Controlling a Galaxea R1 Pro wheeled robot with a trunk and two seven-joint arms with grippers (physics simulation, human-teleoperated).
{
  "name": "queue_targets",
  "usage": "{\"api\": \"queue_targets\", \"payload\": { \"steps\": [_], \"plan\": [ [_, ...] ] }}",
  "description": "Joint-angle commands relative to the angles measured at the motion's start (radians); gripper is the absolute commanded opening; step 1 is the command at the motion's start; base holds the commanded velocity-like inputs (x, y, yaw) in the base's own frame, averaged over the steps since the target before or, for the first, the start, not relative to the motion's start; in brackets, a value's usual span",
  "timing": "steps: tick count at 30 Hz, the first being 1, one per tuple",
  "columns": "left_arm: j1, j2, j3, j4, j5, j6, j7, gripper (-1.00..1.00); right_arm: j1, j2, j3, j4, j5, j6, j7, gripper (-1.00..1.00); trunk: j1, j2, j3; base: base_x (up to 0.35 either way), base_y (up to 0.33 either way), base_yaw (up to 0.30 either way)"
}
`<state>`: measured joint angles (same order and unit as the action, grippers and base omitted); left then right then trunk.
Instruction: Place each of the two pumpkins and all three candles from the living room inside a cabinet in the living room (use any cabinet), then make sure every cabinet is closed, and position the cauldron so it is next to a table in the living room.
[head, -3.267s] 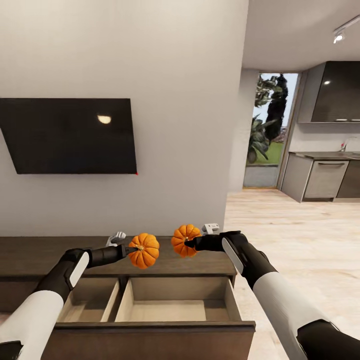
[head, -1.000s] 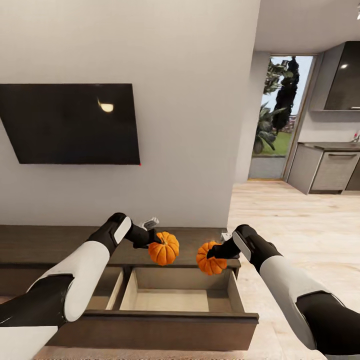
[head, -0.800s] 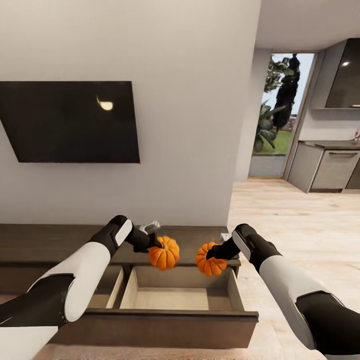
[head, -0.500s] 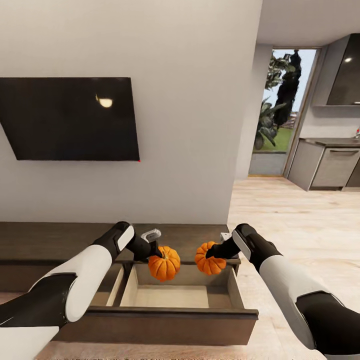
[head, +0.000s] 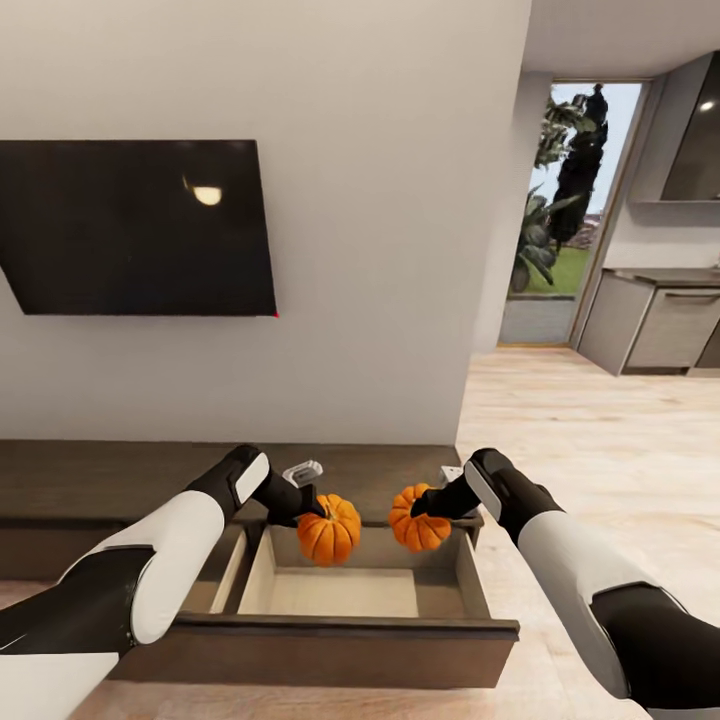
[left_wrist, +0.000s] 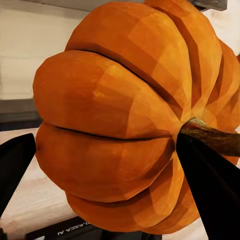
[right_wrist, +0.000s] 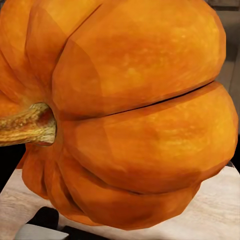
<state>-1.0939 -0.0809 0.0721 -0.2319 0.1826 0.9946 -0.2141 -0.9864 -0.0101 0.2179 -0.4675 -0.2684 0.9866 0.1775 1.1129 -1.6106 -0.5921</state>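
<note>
Each tool (head: 312, 508) (head: 418, 510) pinching a pumpkin (head: 329, 530) (head: 419, 518) above the cabinet's (head: 120, 480) open, bare drawer (head: 340, 594).

2 pumpkins, left (head: 329, 531) and right (head: 419, 519): bright orange, ribbed, stems brownish-tan. Cabinet (head: 90, 480): dark brown wood, open drawer (head: 340, 590) pale beige inside. Arms white with black joints, claws black. TV (head: 135, 228) black. Wall off-white. Floor (head: 590, 430) light wood planks.

Pumpkin (right_wrist: 140, 115): orange, ribbed, close before the fingers.
Stem (right_wrist: 25, 125): brownish, pointing sideways.
Surface beyond: pale wood.
</note>
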Motion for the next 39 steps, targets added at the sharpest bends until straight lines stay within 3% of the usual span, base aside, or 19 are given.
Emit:
{"api": "queue_targets", "payload": {
  "steps": [1,11,18,22,39],
  "plan": [
    [-0.001,-0.001,0.008,-0.002,-0.002,0.005,0.002,-1.0,0.0,-0.001,0.007,0.0,-0.006,0.003,-0.003,-1.0,0.0,-0.001,-0.003,0.298,0.0,0.0],
    [0.0,-0.006,0.008,-0.001,-0.004,0.005,0.004,-1.0,0.003,0.001,0.008,0.03,-0.005,0.002,-0.004,-1.0,0.0,-0.001,-0.019,0.142,0.0,0.0],
    [0.0,-0.023,0.008,0.0,-0.01,0.002,0.004,-1.0,0.003,0.002,0.008,0.064,-0.006,-0.051,-0.003,-1.0,0.0,-0.001,-0.031,0.002,0.0,0.0],
    [0.002,-0.027,0.008,0.001,-0.014,-0.051,0.001,-1.0,0.003,0.002,0.008,0.067,-0.006,-0.076,-0.003,-1.0,0.0,-0.001,-0.037,0.0,0.0,0.0],
    [0.008,-0.023,0.006,0.0,-0.015,-0.082,0.002,-1.0,0.003,0.002,0.009,0.067,-0.006,-0.082,-0.003,-1.0,0.066,-0.12,-0.118,0.0,0.0,0.0]
  ]
}}
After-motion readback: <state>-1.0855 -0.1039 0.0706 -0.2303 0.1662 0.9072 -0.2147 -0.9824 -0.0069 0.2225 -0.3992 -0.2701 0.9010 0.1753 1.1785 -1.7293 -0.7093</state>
